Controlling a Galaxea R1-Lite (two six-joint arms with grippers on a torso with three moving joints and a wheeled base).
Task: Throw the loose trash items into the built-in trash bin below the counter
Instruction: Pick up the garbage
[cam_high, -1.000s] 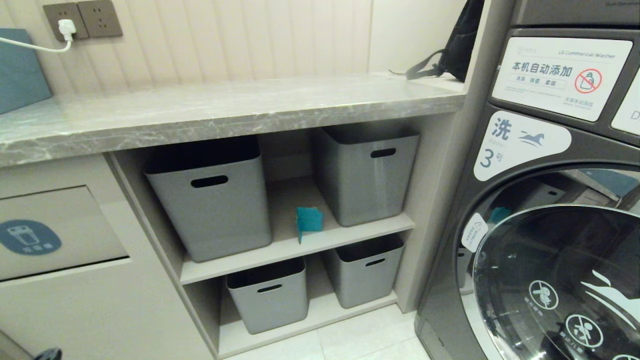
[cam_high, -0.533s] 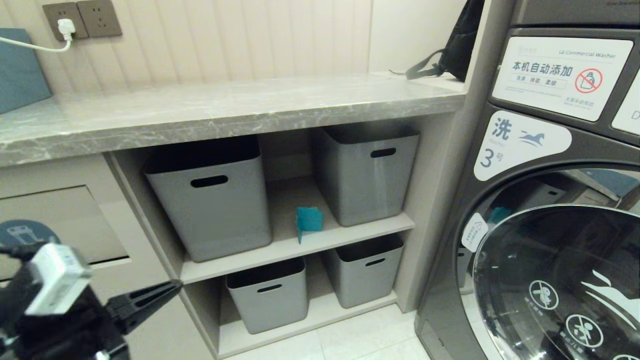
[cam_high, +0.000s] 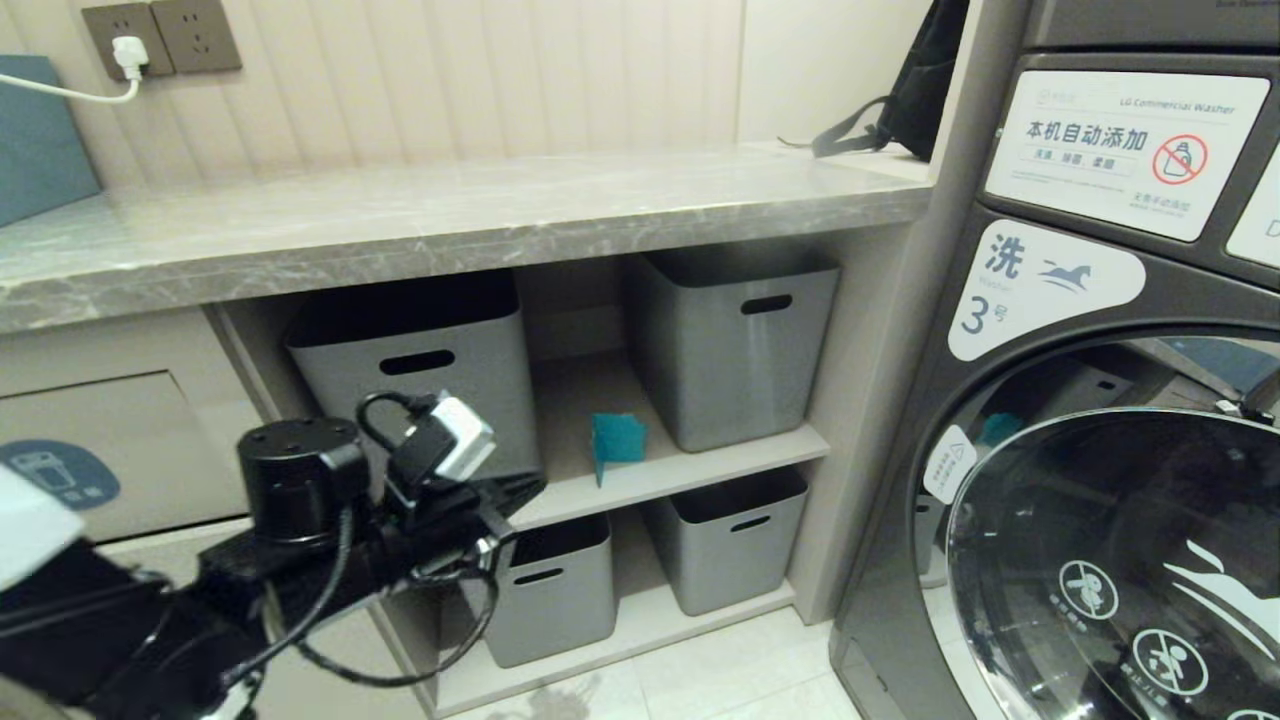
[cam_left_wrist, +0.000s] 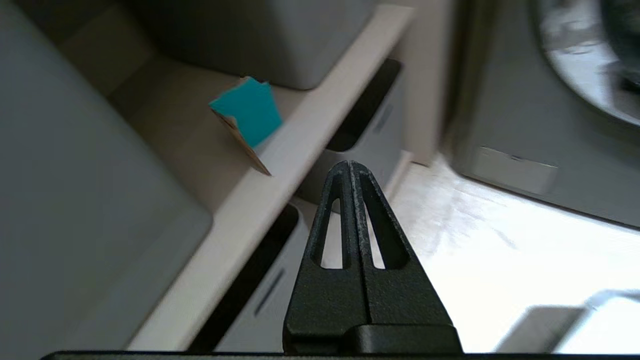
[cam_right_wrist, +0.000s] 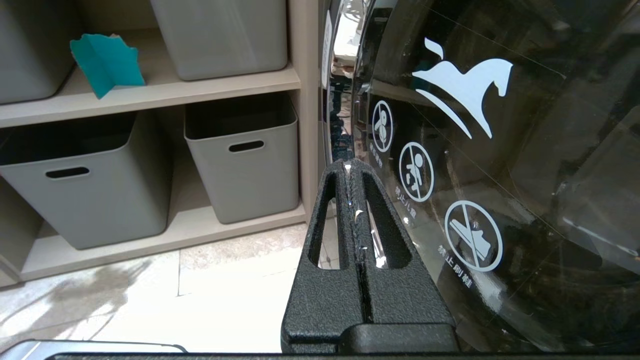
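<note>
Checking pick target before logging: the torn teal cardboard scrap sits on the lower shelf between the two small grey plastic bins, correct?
Not quite. The torn teal cardboard scrap sits on the upper shelf, between the two large grey plastic bins. The head view shows it; the small bins are below.

Four grey storage boxes (cam_high: 420, 385) with slot handles on my shelves (cam_high: 690, 470), washing machine (cam_high: 1100, 400) on my right with glass door (cam_high: 1110, 570), black backpack (cam_high: 915, 90) up top, wall sockets (cam_high: 165, 38) with white plug (cam_high: 132, 55), pale floor tiles (cam_high: 740, 670)
</note>
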